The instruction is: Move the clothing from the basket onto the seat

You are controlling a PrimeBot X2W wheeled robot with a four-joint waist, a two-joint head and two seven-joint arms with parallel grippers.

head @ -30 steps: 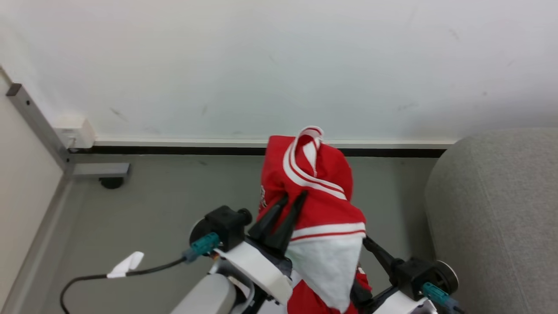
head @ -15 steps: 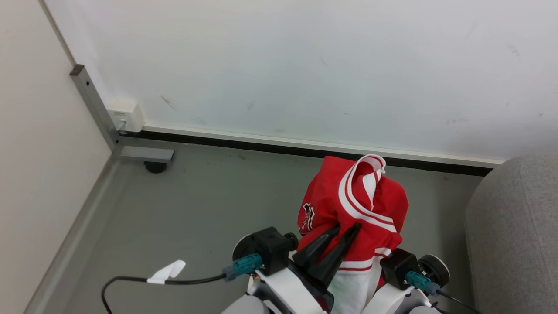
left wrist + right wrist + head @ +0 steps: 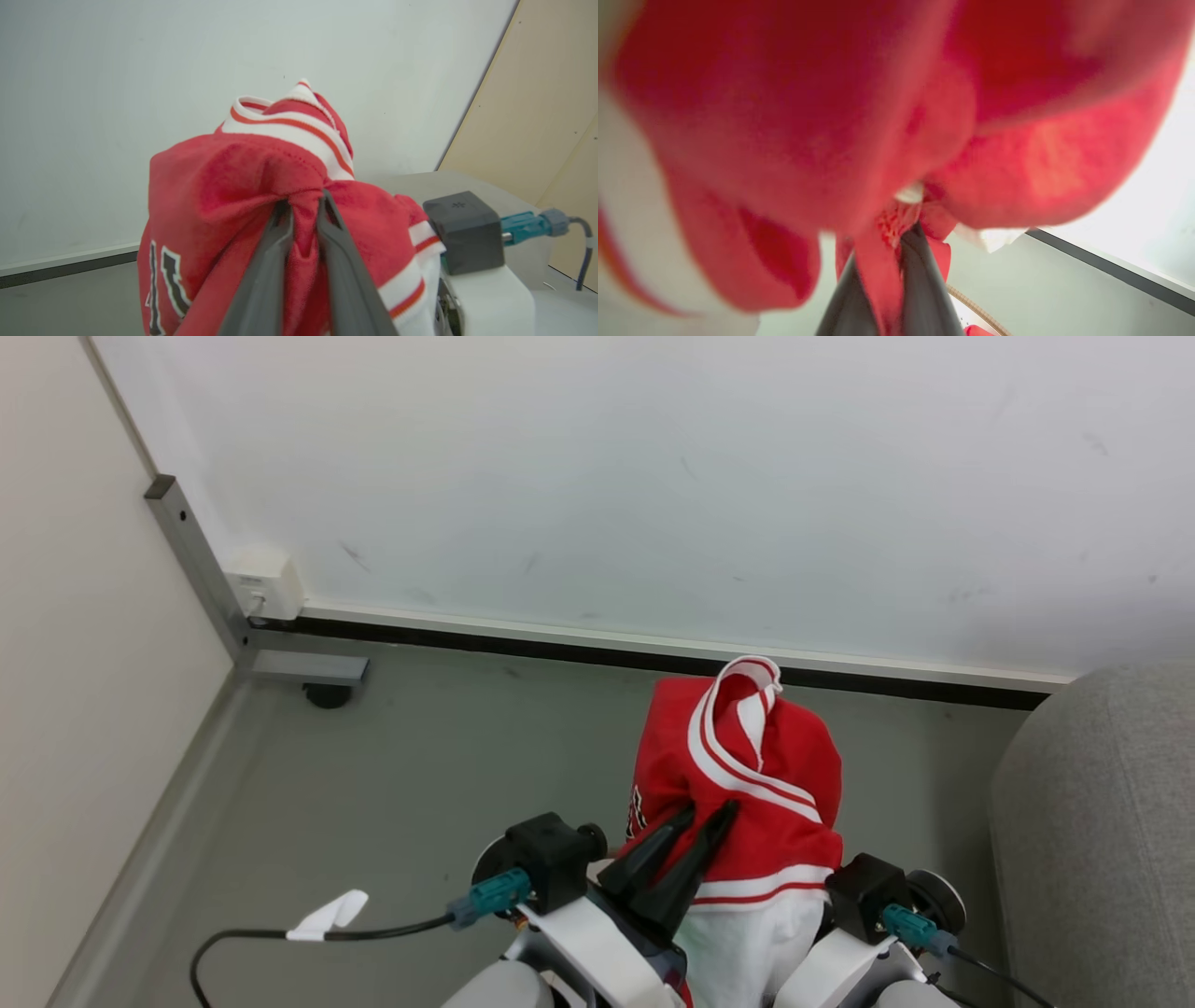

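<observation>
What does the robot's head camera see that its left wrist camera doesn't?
The head camera brings in a little white tag low on the left. The left wrist camera brings in a close look: a fold of the red jersey squeezed between two dark fingers, plus big black-and-white lettering. Both share the jersey, the left gripper pinching it, the white wall and the grey floor.
</observation>
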